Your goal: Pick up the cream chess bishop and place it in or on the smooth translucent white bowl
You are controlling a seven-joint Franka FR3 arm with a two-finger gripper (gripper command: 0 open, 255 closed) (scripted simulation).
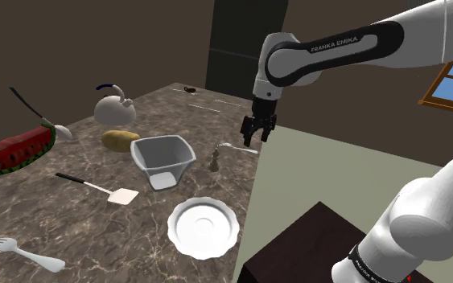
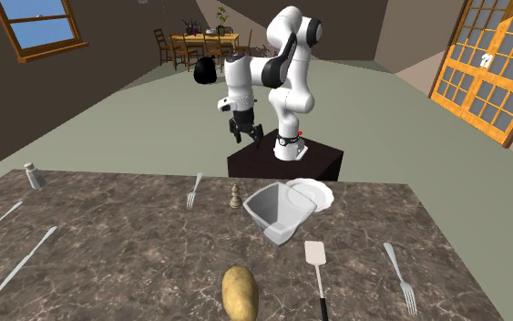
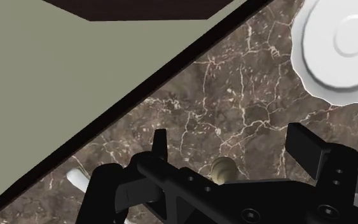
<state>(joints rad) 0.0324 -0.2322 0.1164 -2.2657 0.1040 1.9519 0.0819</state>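
Note:
The cream chess bishop stands upright on the brown marble table, just beside the squarish translucent white bowl. From the second exterior view, the bishop is left of the bowl. My black gripper hangs open in the air above the table's edge, higher than the bishop and nearer the stand. In the wrist view the bishop's top shows just beyond the hand, between the two spread fingers, and nothing is held.
A fluted white plate lies near the table edge by the bowl. A fork lies close to the bishop. A potato, kettle, watermelon slice and spatula sit farther off. The dark stand is beside the table.

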